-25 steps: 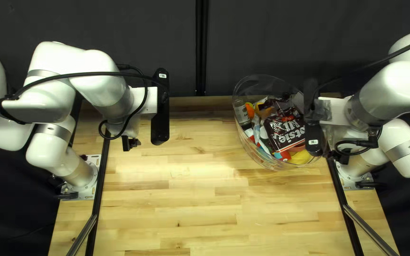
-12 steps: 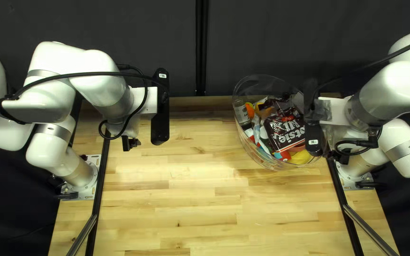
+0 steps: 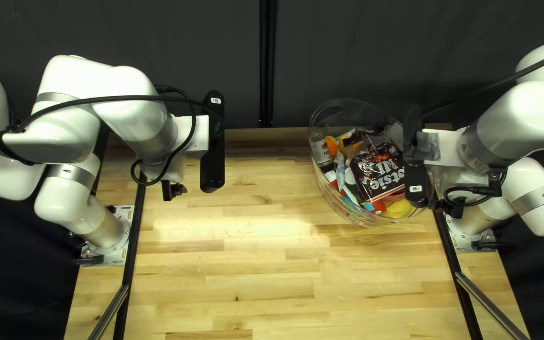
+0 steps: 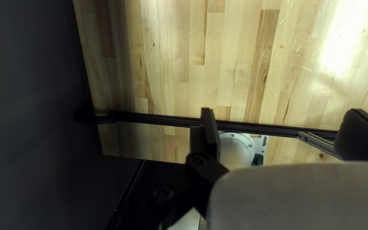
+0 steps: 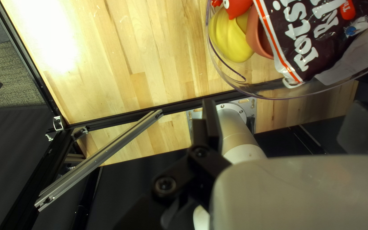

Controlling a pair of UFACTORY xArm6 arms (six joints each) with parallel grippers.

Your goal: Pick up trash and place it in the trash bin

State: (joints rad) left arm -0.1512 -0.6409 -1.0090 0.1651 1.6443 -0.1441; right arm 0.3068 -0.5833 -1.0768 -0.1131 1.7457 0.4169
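The left hand and right hand are opened, unloaded. The brown bag is contained in the clear bin; likely light and slippery, it is best pinched edgewise.

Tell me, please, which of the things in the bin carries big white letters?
The dark brown bag: its large white letters set it apart from the yellow item, the terracotta item and the red item, which show none.
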